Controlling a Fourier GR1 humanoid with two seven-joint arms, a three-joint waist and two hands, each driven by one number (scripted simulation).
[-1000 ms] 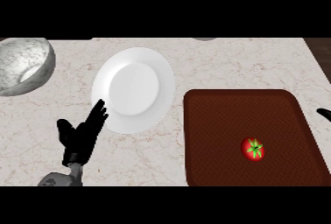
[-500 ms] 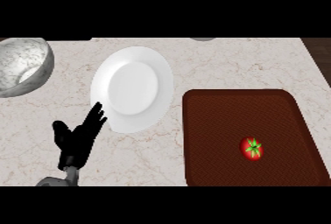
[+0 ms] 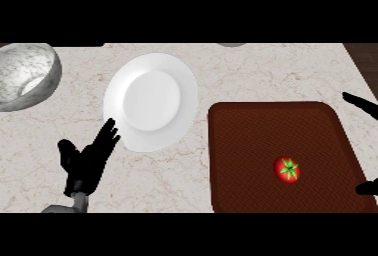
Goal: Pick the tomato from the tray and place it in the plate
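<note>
On the brown rectangular tray (image 3: 251,130) sits a round tomato (image 3: 288,169); both hands' fingers (image 3: 108,134) spread apart.

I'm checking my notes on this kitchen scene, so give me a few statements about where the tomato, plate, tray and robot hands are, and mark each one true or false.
1. The tomato lies on the brown tray. True.
2. The white plate already holds the tomato. False: nothing lies on the plate; the tomato is on the tray.
3. The left robot hand is open, fingers pointing toward the plate. True.
4. The right robot hand is curled round the tomato. False: only fingertips show at the view's right edge, apart from the tomato.
5. The marbled bowl stands on the tray. False: it stands on the counter, left of the plate.
</note>
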